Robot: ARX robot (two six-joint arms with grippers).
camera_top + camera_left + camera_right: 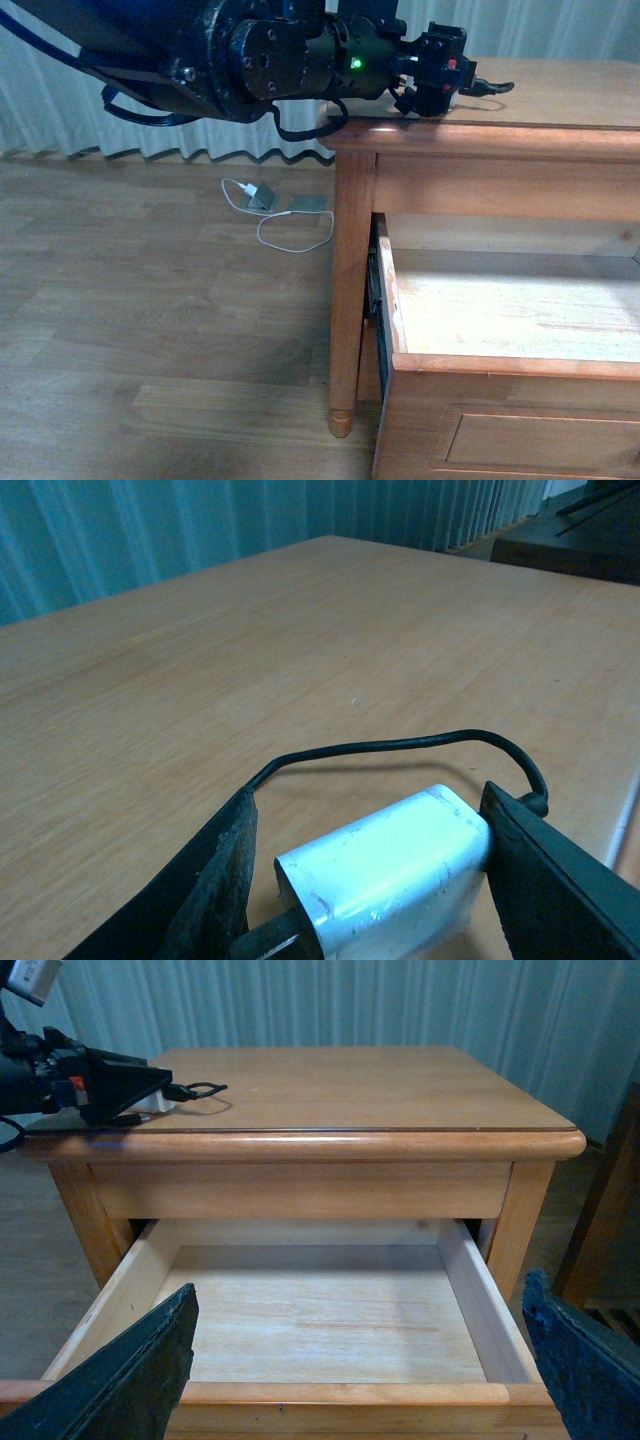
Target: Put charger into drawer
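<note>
My left gripper (pixel 445 88) is shut on the charger (pixel 385 875), a small white block with a looped black cable (pixel 400 746), at the near left corner of the dresser top (pixel 560 95). In the right wrist view the charger (pixel 158 1103) shows white at that corner, its cable (pixel 200 1089) lying on the top. The drawer (pixel 320 1315) is pulled out, its pale wood interior bare; in the front view it (pixel 510 310) juts out under the top. My right gripper (pixel 355 1360) is open and empty in front of the drawer's front edge.
On the wood floor left of the dresser lie a white plug (pixel 258 196) with a thin white cable (pixel 290 240) and a grey plate (pixel 308 203). A pale curtain (pixel 120 130) hangs behind. The dresser's left front leg (pixel 345 300) stands beside the drawer.
</note>
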